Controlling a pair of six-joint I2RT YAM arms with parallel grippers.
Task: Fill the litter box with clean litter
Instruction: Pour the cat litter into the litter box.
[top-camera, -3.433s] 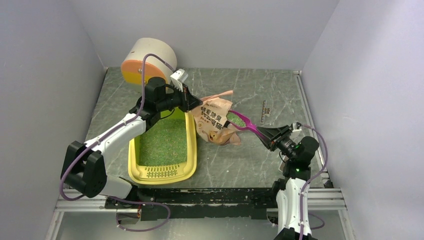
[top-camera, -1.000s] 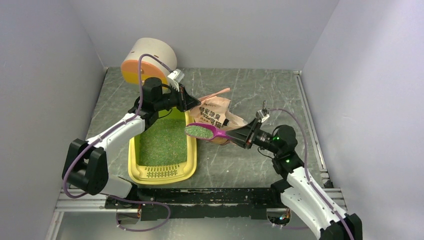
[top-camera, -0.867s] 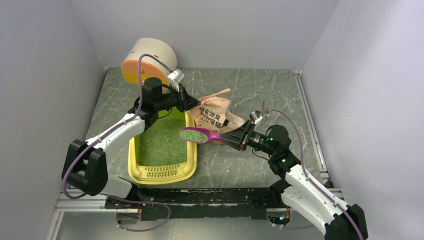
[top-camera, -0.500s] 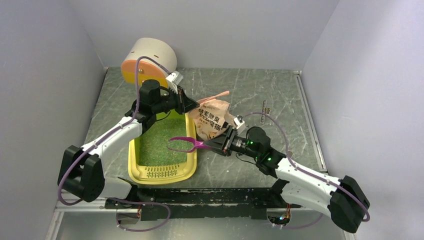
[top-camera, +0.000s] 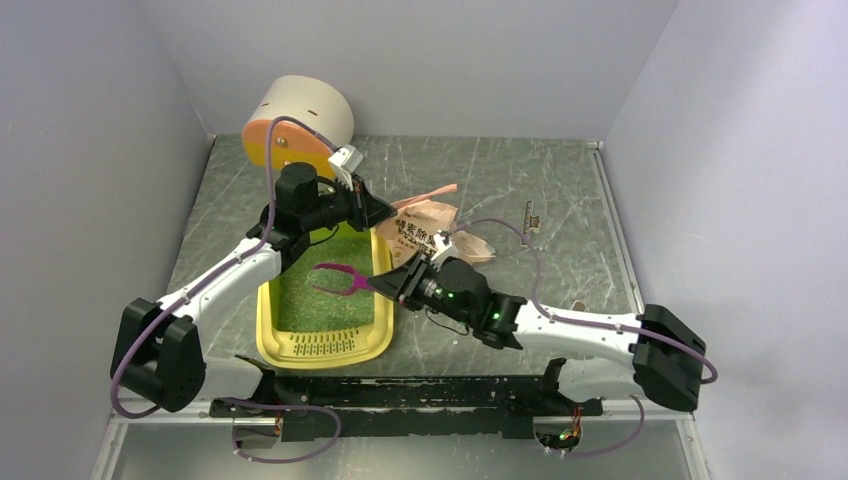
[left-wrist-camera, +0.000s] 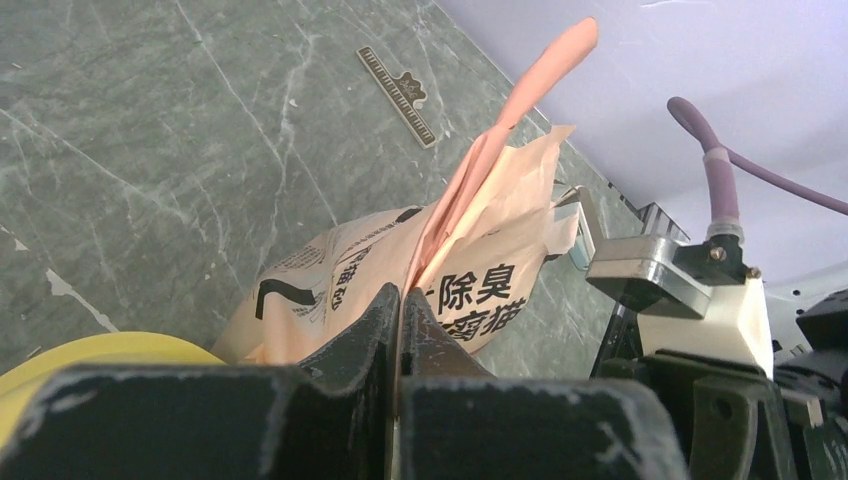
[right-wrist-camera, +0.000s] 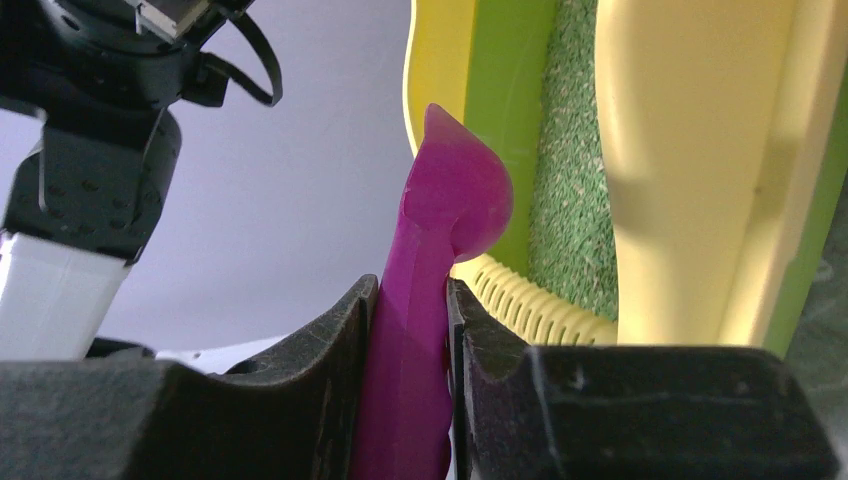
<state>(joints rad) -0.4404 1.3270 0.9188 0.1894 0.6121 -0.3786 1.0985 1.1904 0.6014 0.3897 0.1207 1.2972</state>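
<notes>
Over the litter box, right gripper clamps the level scoop, left gripper pinches the bag beside it; withdrawing early could scatter litter.

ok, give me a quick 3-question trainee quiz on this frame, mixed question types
1. True or false: the magenta plastic scoop lies loose in the yellow rectangular plastic litter box.
2. What covers the floor of the litter box?
3. The left gripper is shut on: A the litter box rim; B the top edge of the pink-beige printed bag; C the scoop handle.

Key
1. False: the right gripper clamps its handle and holds it about level over the box.
2. Fine green litter granules.
3. B.
</notes>
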